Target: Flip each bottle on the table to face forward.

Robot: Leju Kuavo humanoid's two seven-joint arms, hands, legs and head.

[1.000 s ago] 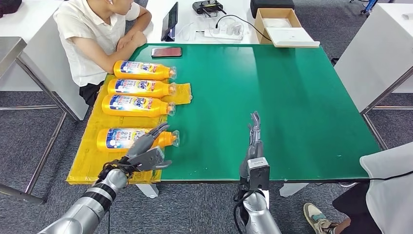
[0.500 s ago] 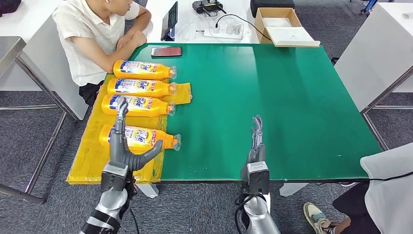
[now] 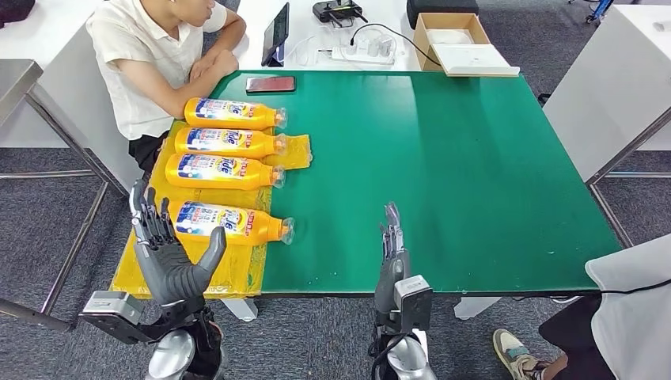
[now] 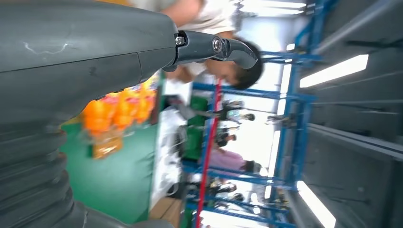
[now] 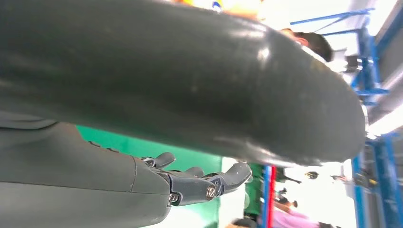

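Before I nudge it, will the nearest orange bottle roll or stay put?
The nearest bottle lies on its side and looks round, so it would probably roll sideways. The yellow sheet beneath looks thin, so it may bunch up. The left hand is open and apart from it.

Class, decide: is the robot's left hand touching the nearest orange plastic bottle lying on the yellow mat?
Apart. The head view shows the left hand raised with its fingers spread, and yellow mat visible between it and the nearest orange plastic bottle.
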